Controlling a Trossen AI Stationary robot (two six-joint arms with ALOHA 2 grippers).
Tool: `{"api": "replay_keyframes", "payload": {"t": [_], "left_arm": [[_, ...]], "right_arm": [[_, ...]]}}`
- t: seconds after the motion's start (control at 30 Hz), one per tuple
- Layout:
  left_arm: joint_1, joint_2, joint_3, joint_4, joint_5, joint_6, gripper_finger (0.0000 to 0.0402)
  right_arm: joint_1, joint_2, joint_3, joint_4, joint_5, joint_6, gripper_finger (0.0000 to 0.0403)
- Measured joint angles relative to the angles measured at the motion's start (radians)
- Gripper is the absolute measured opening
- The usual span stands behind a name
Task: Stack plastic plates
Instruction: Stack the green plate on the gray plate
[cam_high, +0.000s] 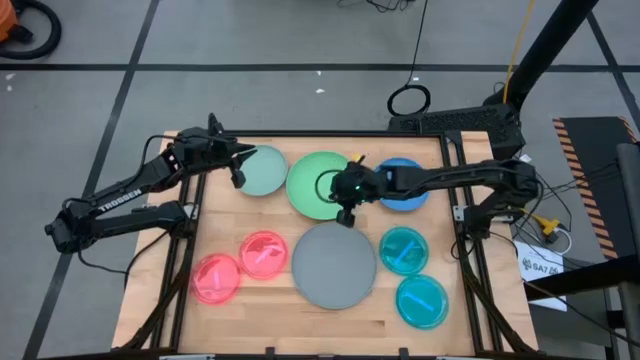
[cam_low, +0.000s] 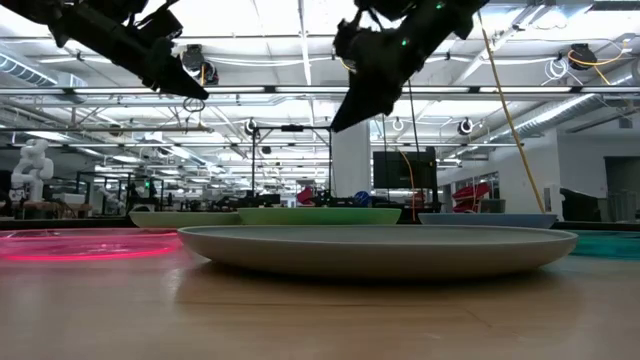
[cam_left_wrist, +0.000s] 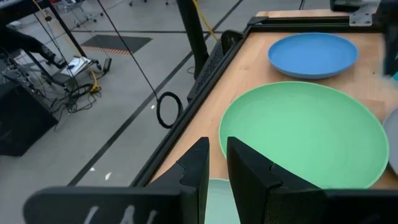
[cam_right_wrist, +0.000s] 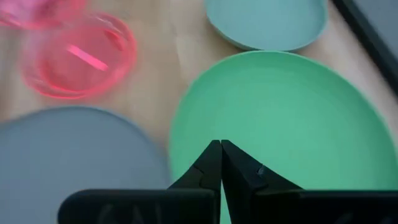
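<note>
Eight plastic plates lie flat and apart on the wooden table. They are a large green one (cam_high: 312, 172), a large grey one (cam_high: 334, 265), a pale mint one (cam_high: 265, 172), a blue one (cam_high: 410, 195), two pink ones (cam_high: 264, 253) (cam_high: 216, 278) and two teal ones (cam_high: 404, 250) (cam_high: 422, 300). My right gripper (cam_right_wrist: 221, 146) is shut with nothing in it. It hangs above the green plate's (cam_right_wrist: 273, 118) near rim, well clear of it in the low view (cam_low: 345, 115). My left gripper (cam_left_wrist: 217, 162) hovers over the mint plate's far-left rim (cam_high: 238, 168), its fingers a narrow gap apart and holding nothing.
A black frame (cam_high: 450, 200) runs round the tabletop. Bare wood (cam_high: 250, 325) shows along the near edge and in the gaps between plates. Both arms reach in from the left and right sides, above the plates.
</note>
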Motion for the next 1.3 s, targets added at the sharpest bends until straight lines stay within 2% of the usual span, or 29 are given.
{"api": "replay_keyframes", "payload": {"t": [0.17, 0.4, 0.73, 0.8, 0.93, 1.0, 1.13, 1.3], "left_arm": [[0.000, 0.000, 0.000, 0.017, 0.000, -0.001, 0.0065], [0.000, 0.000, 0.000, 0.012, 0.000, -0.002, 0.0065], [0.000, 0.000, 0.000, -0.013, 0.000, -0.011, 0.0065], [0.000, 0.000, 0.000, -0.016, 0.000, -0.012, 0.0065], [0.000, 0.000, 0.000, -0.023, 0.000, -0.012, 0.0065], [0.000, 0.000, 0.000, -0.024, 0.000, -0.012, 0.0065], [0.000, 0.000, 0.000, -0.030, 0.000, -0.012, 0.0065], [0.000, 0.000, 0.000, -0.030, 0.000, -0.011, 0.0065]], "right_arm": [[0.005, 0.099, 0.104, -0.004, 0.025, -0.024, 0.0002], [0.003, 0.218, 0.278, -0.141, 0.023, -0.066, 0.0002], [0.014, 0.235, 0.288, -0.338, 0.021, -0.038, 0.0002], [0.027, 0.235, 0.288, -0.377, -0.014, -0.013, 0.0002], [0.057, 0.235, 0.288, -0.424, -0.171, 0.063, 0.0002], [0.077, 0.235, 0.288, -0.422, -0.192, 0.125, 0.0002], [0.126, 0.235, 0.283, -0.424, -0.169, 0.174, 0.0002], [0.168, 0.235, 0.246, -0.443, -0.010, 0.226, 0.0002]]}}
